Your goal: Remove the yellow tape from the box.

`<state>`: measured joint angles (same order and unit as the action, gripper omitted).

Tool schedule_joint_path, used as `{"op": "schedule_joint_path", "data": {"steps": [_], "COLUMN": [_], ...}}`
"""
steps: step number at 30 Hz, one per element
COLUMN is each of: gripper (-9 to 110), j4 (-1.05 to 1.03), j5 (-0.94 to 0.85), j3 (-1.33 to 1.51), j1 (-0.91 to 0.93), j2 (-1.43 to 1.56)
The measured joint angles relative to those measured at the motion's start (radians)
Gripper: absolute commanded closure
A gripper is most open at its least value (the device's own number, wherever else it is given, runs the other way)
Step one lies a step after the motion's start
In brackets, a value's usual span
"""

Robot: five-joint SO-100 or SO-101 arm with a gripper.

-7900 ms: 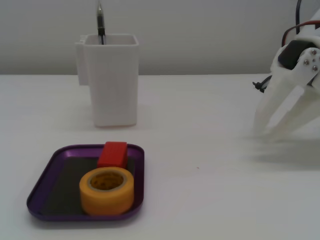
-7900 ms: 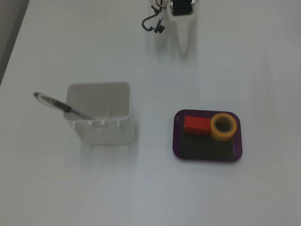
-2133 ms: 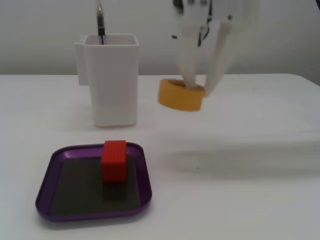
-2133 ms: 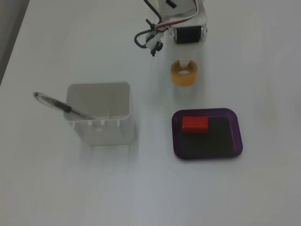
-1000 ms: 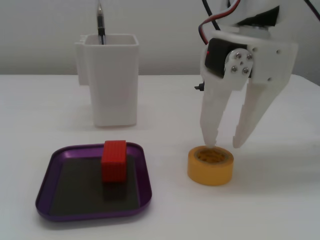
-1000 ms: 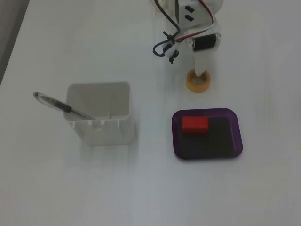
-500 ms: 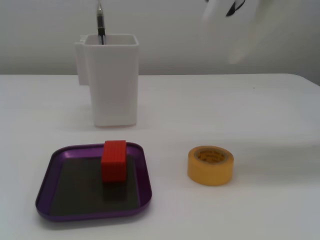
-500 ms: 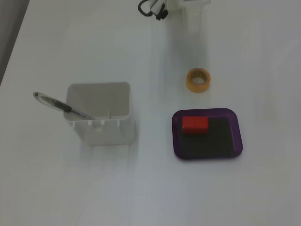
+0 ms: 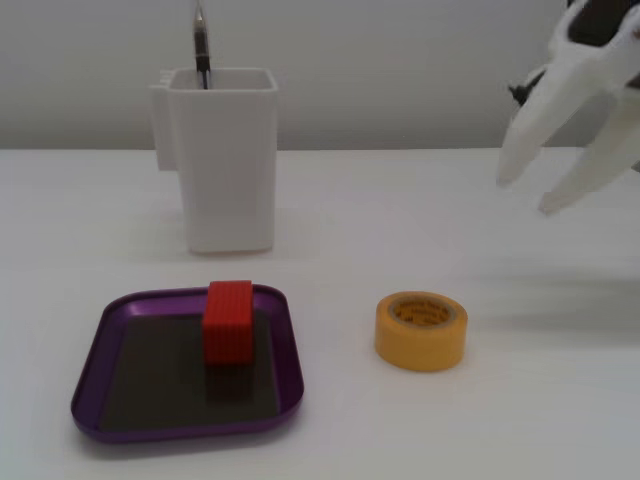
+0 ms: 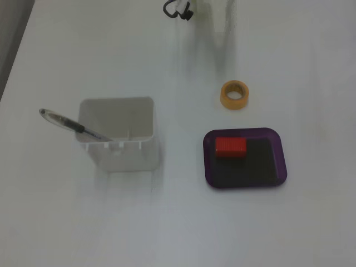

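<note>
The yellow tape (image 9: 421,330) lies flat on the white table, outside the box and a little to its right in a fixed view; it also shows in the other fixed view (image 10: 235,94), above the box. The box, a shallow purple tray (image 9: 292,345) (image 10: 245,132), holds only a red ribbed block (image 9: 229,322) (image 10: 231,147). My white gripper (image 9: 530,195) hangs in the air at the upper right, well above and right of the tape. Its jaws are spread apart and empty. In the other fixed view the gripper is only a faint blur near the top edge.
A tall white square container (image 9: 225,160) (image 10: 119,150) stands behind the tray with a pen (image 9: 201,45) (image 10: 67,122) in it. A black cable loop (image 10: 178,8) hangs in the air with my gripper.
</note>
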<state>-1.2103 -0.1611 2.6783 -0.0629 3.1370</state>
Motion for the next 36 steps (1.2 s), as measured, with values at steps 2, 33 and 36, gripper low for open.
{"op": "schedule_joint_path", "data": {"steps": [2,33,36], "gripper": [90,102,102], "j4": [0.000,0.006,0.006], "j5": [0.002,0.123,0.123], "j3": [0.106,0.365,0.365], "j1": [0.002,0.000,0.000], "j2": [0.126,0.224,0.224]}}
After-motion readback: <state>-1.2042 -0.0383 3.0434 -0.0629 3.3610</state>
